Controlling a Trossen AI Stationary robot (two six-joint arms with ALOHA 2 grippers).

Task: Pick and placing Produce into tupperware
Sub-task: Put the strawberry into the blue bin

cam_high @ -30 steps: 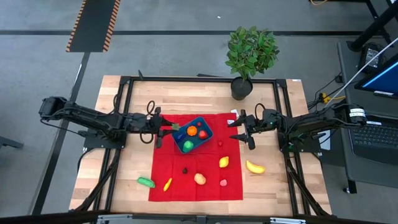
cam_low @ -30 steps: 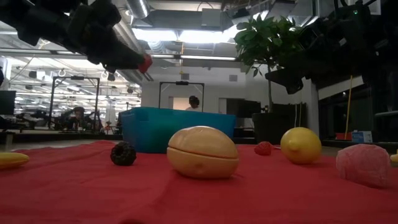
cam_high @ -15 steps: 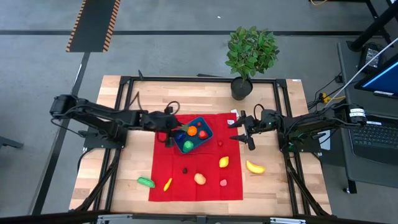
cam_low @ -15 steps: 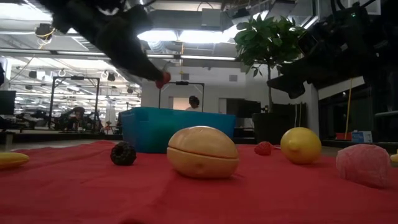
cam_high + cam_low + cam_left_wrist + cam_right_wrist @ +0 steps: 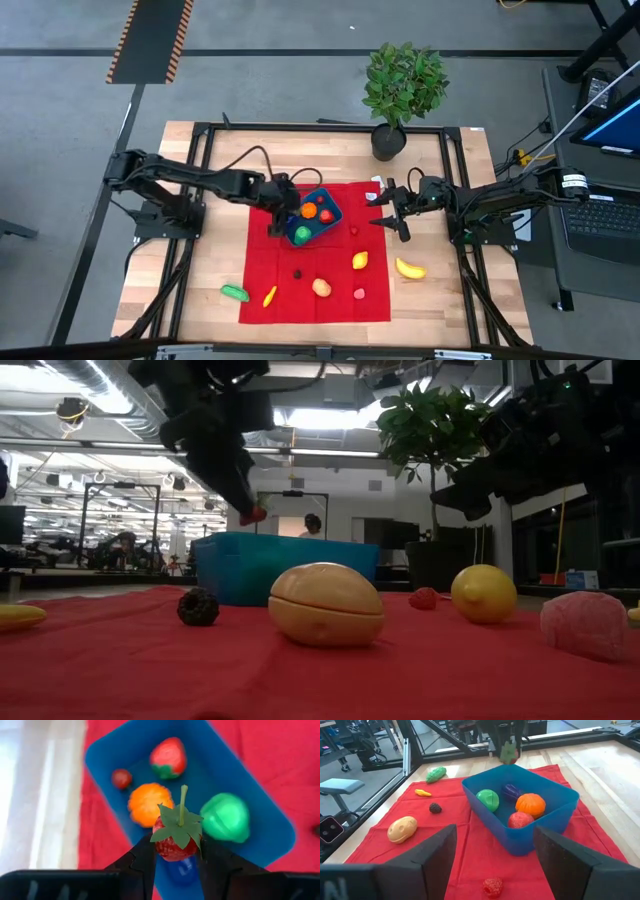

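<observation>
From above, you see the pale wooden plank worktop (image 5: 200, 250) with a flat red cloth (image 5: 330, 300) spread over its middle. The blue rounded-rectangle plastic tupperware (image 5: 327, 226) sits on the cloth's far part. Your left claw (image 5: 281, 214) hangs at the tupperware's left rim, and your right claw (image 5: 386, 215) waits to the right of it, over the cloth's edge. Loose produce lies nearer the front: a smooth yellow lemon (image 5: 360, 261), a curved yellow banana (image 5: 409, 268) off the cloth, and a glossy green cucumber-shaped piece (image 5: 235, 293).

At worktop height, a tan, seamed potato-like piece (image 5: 326, 604) sits in front of the tupperware, beside a knobbly dark berry (image 5: 198, 606).

Through your left wrist camera, the left claw is clamped on a glossy red strawberry with a flat green leaf cap and thin stem (image 5: 176, 838), held above the tupperware. Inside lie a ribbed orange pumpkin-like piece (image 5: 146, 804), a shiny green rounded piece (image 5: 226, 817) and a second strawberry (image 5: 168, 757).

Through your right wrist camera, the right claw's fingers (image 5: 427, 857) stand wide apart, holding nothing.
</observation>
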